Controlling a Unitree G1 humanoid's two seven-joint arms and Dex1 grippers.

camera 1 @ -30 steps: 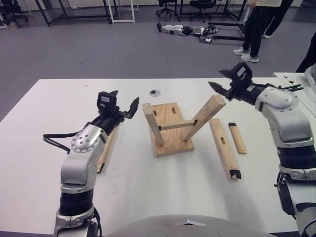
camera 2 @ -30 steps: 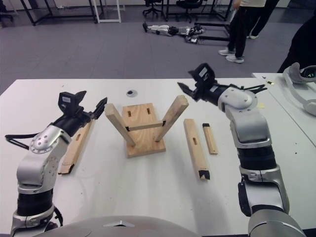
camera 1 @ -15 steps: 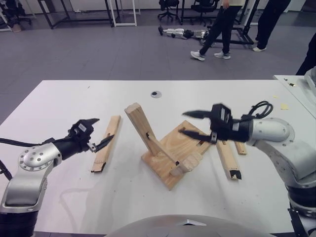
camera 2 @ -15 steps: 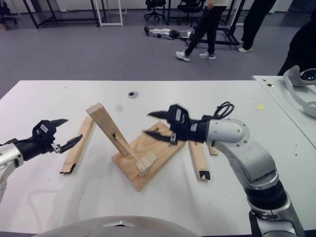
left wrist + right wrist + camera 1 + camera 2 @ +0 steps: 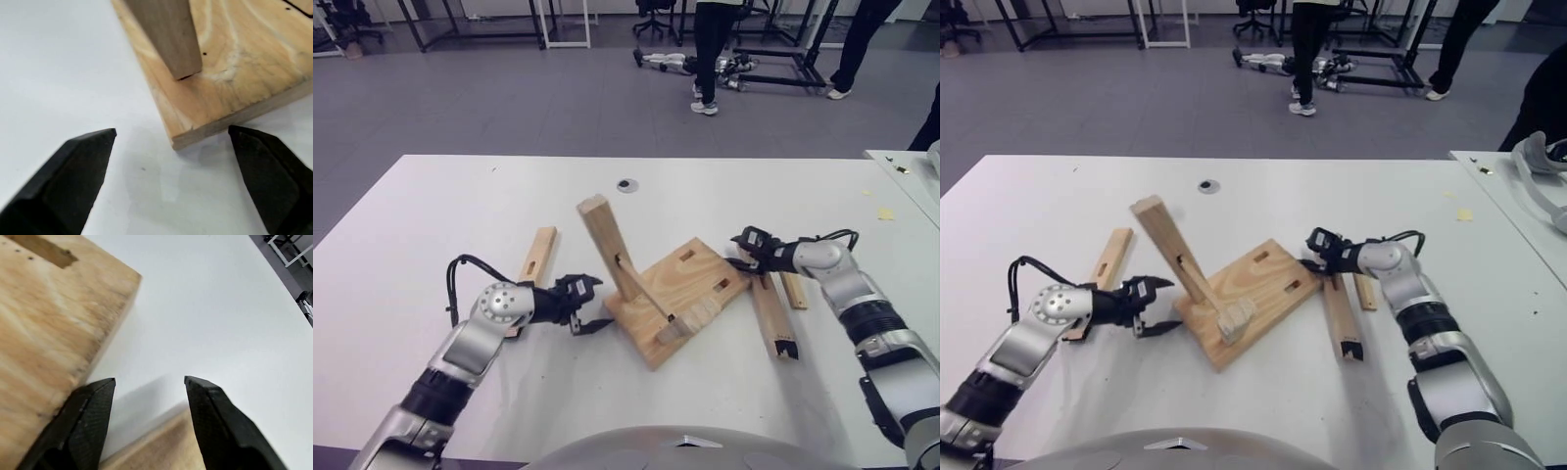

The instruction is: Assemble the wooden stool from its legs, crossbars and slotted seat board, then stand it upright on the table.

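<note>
The slotted seat board (image 5: 690,284) lies flat on the white table, turned diagonally. One leg (image 5: 610,245) stands tilted in it, and a second leg stands in the board near its front corner. My left gripper (image 5: 588,305) is open just off the board's left corner, which shows between its fingers (image 5: 73,176) in the left wrist view beside the leg's foot (image 5: 166,34). My right gripper (image 5: 740,254) is open at the board's right corner (image 5: 44,323). A loose leg (image 5: 771,313) and a short crossbar (image 5: 793,291) lie to the right, another leg (image 5: 535,261) to the left.
A small dark disc (image 5: 626,184) sits on the table behind the board. A white headset (image 5: 1542,181) rests on the neighbouring table at the far right. The table's front and far-left areas are bare white surface.
My left gripper has come in to the board's left corner. My right gripper has come down to the board's right corner. The tilted leg stands a little more upright.
</note>
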